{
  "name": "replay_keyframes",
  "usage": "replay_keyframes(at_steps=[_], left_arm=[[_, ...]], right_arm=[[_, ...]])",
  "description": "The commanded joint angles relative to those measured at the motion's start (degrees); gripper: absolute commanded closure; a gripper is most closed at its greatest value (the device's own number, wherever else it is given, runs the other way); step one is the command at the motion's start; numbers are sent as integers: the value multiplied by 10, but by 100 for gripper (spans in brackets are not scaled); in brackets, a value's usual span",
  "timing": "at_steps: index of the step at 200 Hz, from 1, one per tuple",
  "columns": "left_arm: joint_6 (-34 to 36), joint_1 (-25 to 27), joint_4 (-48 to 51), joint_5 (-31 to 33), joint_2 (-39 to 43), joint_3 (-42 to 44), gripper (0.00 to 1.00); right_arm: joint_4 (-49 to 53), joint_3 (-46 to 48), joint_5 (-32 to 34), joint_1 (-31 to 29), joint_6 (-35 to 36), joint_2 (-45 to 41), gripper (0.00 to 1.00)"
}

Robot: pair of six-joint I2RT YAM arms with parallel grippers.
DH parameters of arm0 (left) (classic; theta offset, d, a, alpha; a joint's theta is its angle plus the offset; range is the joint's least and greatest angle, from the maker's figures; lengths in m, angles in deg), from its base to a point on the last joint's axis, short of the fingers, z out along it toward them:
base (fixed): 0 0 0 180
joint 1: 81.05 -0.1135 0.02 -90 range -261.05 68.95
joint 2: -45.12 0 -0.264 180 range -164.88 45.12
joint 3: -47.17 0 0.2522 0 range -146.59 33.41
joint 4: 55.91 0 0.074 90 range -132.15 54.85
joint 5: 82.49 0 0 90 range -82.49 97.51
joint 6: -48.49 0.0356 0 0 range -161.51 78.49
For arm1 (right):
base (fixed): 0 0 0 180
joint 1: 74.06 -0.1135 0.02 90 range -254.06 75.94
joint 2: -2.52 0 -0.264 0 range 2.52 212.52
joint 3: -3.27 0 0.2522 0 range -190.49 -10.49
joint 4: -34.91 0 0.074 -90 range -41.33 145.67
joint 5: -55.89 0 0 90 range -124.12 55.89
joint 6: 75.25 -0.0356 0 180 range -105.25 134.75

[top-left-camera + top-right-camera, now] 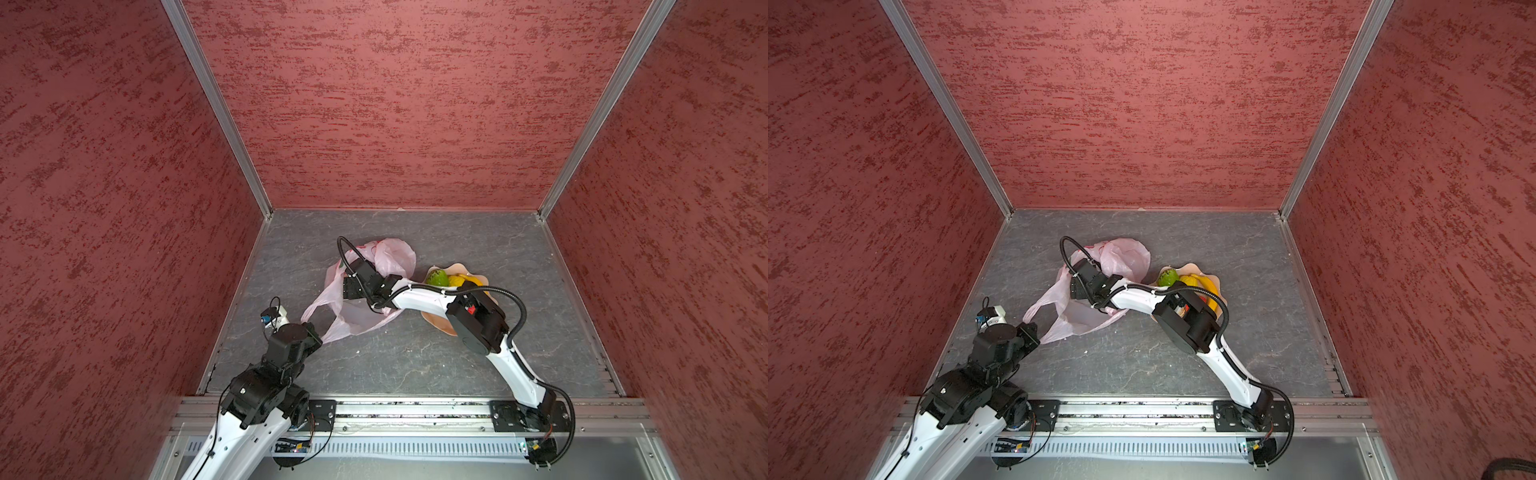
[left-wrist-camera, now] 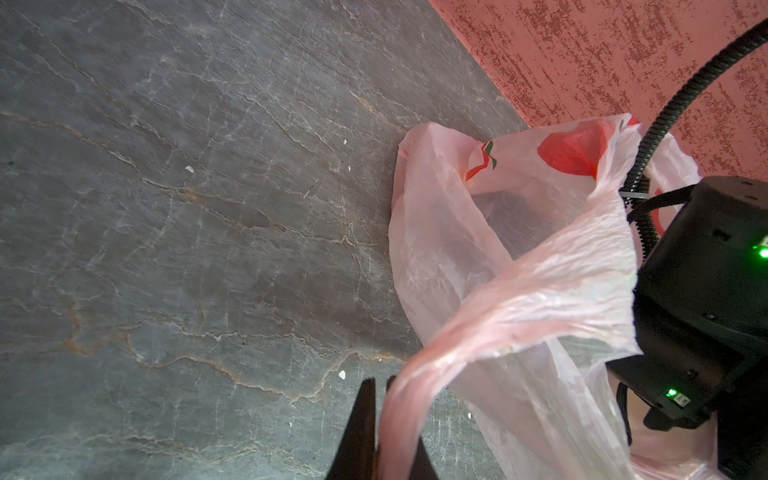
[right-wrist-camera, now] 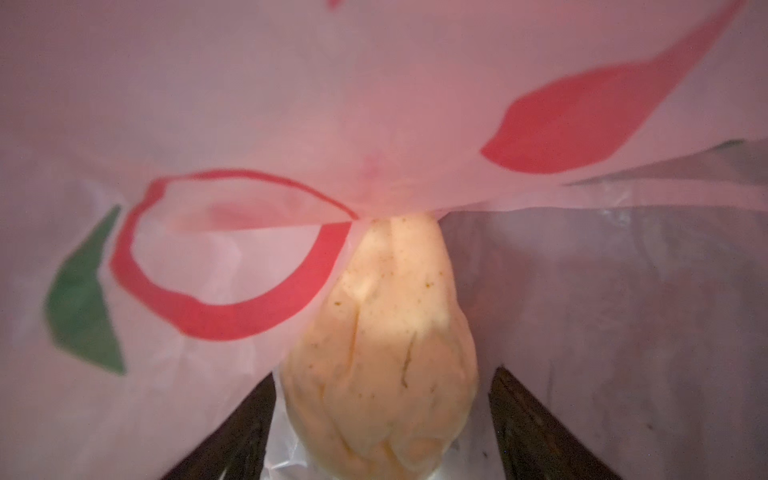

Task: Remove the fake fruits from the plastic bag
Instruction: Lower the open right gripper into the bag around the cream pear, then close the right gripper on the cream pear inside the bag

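Observation:
The pale-pink plastic bag (image 1: 395,257) (image 1: 1129,255) lies crumpled mid-table, its mouth held up. My left gripper (image 2: 380,380) (image 1: 316,332) is shut on one loop handle, which runs taut to the bag (image 2: 519,291). My right gripper (image 3: 384,372) (image 1: 348,290) reaches inside the bag (image 3: 291,104). It stands open, with a finger on each side of a beige lumpy fruit (image 3: 382,332) and a narrow gap at each finger. A green fruit (image 1: 437,277) (image 1: 1168,277), a yellow one (image 1: 457,281) and a banana (image 1: 1210,291) lie in the bowl.
The peach scalloped bowl (image 1: 436,320) (image 1: 1187,266) sits just right of the bag, partly under my right arm's elbow (image 1: 478,320). Red textured walls close in the grey slate table (image 1: 415,365) on three sides. A metal rail runs along its near edge.

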Motion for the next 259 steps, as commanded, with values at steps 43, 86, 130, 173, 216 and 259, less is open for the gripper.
replay_keyframes(at_steps=[43, 86, 130, 173, 216, 259], left_arm=[[-1, -4, -2, -11, -1, 5, 90], [-1, -4, 3, -12, -3, -1, 90], [-4, -4, 19, -12, -1, -4, 91], [-11, -4, 24, -12, -1, 0, 90], [-12, -4, 23, -14, -8, -1, 90], [-12, -4, 24, -13, -10, 1, 91]], right_arm=[[-59, -13, -7, 9, -7, 21, 18], [-77, -6, -8, 10, -13, 25, 18], [-118, 21, 0, 10, -12, 18, 19], [-132, 24, 7, 11, -5, 21, 21], [-140, 25, 10, 13, -7, 28, 26], [-144, 25, 8, 14, -6, 31, 35]])
